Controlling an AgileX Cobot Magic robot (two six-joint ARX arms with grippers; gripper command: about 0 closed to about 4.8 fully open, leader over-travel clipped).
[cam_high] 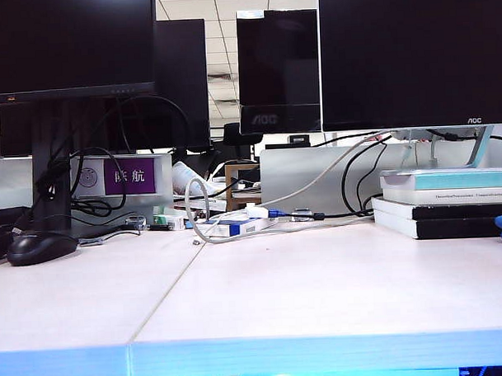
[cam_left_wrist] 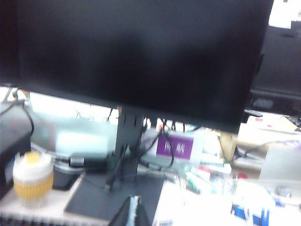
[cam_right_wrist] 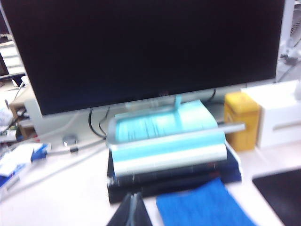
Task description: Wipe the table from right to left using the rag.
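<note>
While neither arm shows up in the exterior view, both wrist cams give a peek at the fingertips. The right gripper [cam_right_wrist: 131, 210] has its jaws pressed together with nothing in them, held high up and well short of the rag [cam_right_wrist: 204, 206], which lies flat on the table [cam_high: 320, 284] right in front of a stack of books [cam_right_wrist: 169, 155] under a monitor [cam_right_wrist: 141, 52]. Makes sense, since the wipe starts at the right end. From outside you only catch a blue sliver of it at the far right edge. The left gripper [cam_left_wrist: 132, 213] also looks pinched shut, empty, facing the other monitor's stand [cam_left_wrist: 128, 146] and a yellow-sleeved cup [cam_left_wrist: 32, 179]. A black mouse [cam_high: 40, 246] sits on the left, likely in the wipe's path.
</note>
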